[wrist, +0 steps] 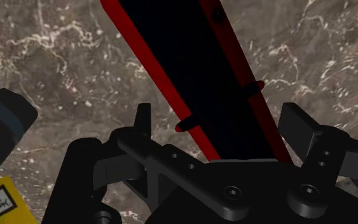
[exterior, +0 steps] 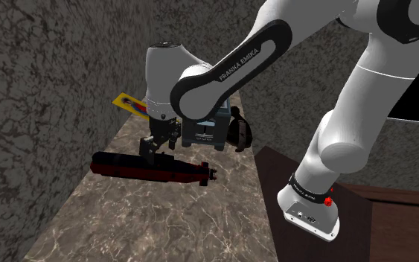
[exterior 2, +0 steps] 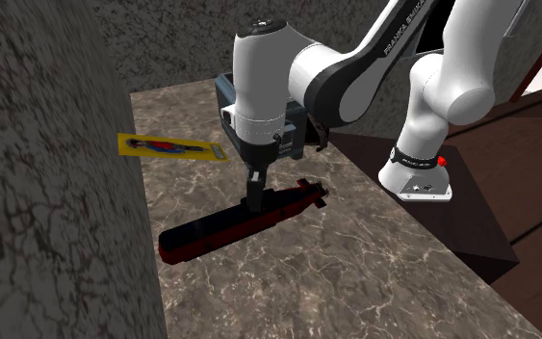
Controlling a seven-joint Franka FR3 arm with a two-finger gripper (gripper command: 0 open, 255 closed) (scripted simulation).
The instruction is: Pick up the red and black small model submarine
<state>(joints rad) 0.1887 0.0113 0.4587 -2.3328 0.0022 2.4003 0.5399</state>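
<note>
Wrist view: the gripper (wrist: 220, 113) is spread wide, its two black fingers (wrist: 144, 118) astride the model submarine (wrist: 190, 70). The black hull with its red edging runs between them. A sliver of counter shows between one finger and the hull, so nothing is clasped (the other finger sits very close to the red edge, and contact there cannot be judged).

From the shoulder view the submarine (exterior: 152, 167) lies crosswise on the brown marble-patterned counter (exterior: 163, 223), close to the dark stone-textured wall (exterior: 36, 89), and the gripper (exterior: 155, 147) is down over its middle. Beyond it a flat yellow card (exterior: 129, 104) printed in red and blue lies by the wall, and a blue-grey box (exterior: 204, 130) stands behind the hand with a small black object (exterior: 237, 130) beside it.

The arm's base sits on the dark brown stand (exterior: 394, 231). The arm climbs out of the picture, then the forearm slopes back down toward the shoulder view's left. The white wrist stands upright and the hand points straight down.
</note>
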